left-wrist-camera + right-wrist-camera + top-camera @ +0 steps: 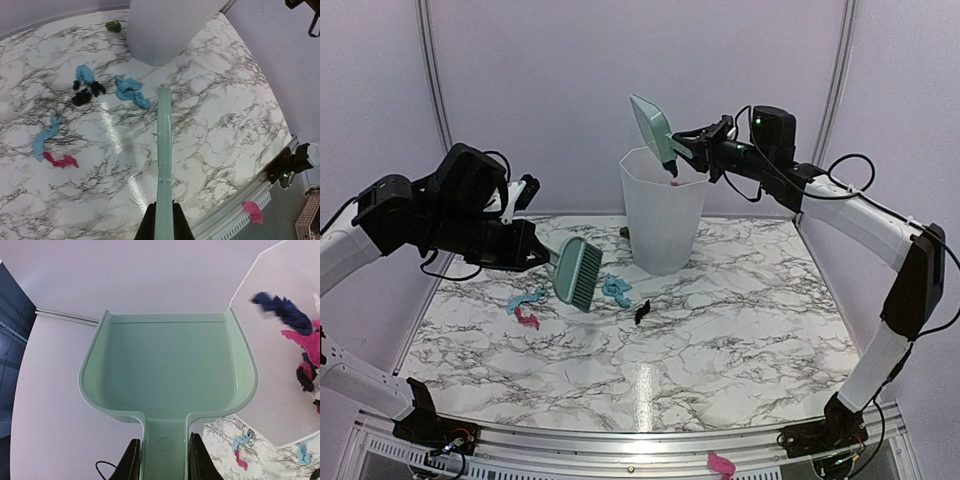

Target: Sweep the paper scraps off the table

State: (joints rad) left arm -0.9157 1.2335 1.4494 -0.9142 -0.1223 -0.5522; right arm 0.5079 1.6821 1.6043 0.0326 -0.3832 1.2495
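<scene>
My left gripper [542, 257] [163, 206] is shut on the handle of the mint-green brush [578, 272] [164, 135], held well above the table [740, 330] left of centre. Paper scraps lie beneath and around it: light blue [525, 298] [45, 140], pink [527, 318] [60, 161], blue [616, 290] [131, 91] and black [642, 311] [82, 96]. My right gripper [692, 150] [165, 441] is shut on the handle of the mint-green dustpan [650, 125] [170, 370], tipped over the white bin [663, 210]. The pan's inside shows empty. Navy [280, 307] and pink [310, 342] scraps lie inside the bin.
The tall white bin [165, 30] [270, 405] stands at the table's back centre. A small green scrap [113, 26] lies beside its base. One pink scrap [720, 464] [252, 211] sits below the metal front rail [620, 445]. Walls close in the back and sides.
</scene>
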